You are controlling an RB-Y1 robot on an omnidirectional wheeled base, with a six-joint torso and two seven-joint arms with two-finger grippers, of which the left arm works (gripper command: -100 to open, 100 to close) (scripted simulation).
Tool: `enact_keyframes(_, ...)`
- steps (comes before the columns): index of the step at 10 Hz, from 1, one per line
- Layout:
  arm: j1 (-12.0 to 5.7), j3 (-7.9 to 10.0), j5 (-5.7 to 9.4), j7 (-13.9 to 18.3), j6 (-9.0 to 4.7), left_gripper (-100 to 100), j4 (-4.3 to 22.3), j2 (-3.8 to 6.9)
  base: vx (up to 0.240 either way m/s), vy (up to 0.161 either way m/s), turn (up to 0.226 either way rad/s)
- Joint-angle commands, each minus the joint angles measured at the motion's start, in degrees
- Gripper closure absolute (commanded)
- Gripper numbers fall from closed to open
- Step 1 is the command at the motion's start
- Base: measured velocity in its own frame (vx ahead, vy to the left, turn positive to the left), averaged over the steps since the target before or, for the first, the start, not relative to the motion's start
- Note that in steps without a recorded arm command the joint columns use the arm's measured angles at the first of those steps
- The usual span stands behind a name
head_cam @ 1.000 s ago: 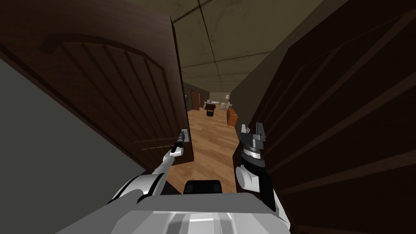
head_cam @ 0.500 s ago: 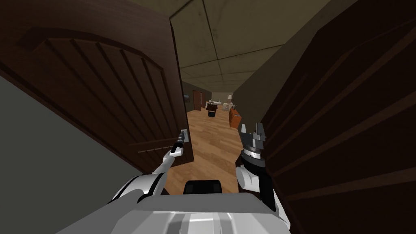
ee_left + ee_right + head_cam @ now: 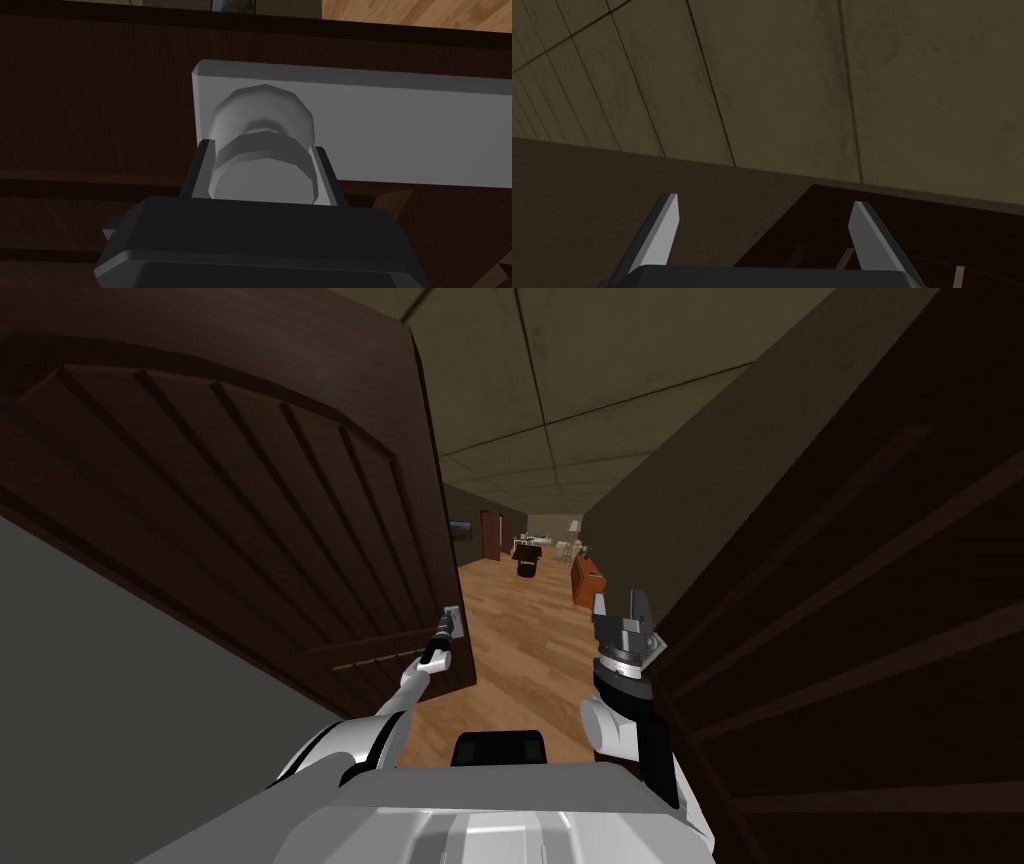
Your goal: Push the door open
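Observation:
A dark brown panelled door [image 3: 250, 508] stands partly swung open on my left, its free edge toward the hallway. My left gripper [image 3: 447, 628] is at the door's grey knob [image 3: 262, 145], which sits on a grey plate [image 3: 400, 130]. The left wrist view shows both fingers [image 3: 324, 172] pressing the knob's sides. My right gripper [image 3: 622, 610] is raised beside the dark wood surface [image 3: 860, 618] on my right, its fingers [image 3: 662, 232] apart with nothing between them.
Through the gap a wood-floored hallway [image 3: 520, 628] runs ahead. An orange-brown cabinet [image 3: 587, 580] stands along its right wall, and a dark bin [image 3: 526, 568] and pale furniture sit at the far end. A grey wall [image 3: 120, 708] lies at my lower left.
The door has stayed in about the same place beside me and the gap to the hallway has widened. The whole view has shifted as I moved forward. My left gripper stays on the knob.

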Motion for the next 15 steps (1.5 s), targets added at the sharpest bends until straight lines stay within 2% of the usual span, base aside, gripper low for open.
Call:
enact_keyframes(1, -0.1, 1.06, -0.32, 0.0, -0.13, 100, 0.1, 0.6, 0.187, -0.088, 0.141)
enact_keyframes(15, -0.88, 7.45, -3.66, -0.2, -0.69, 100, 1.4, 0.45, 0.184, -0.087, 0.145)
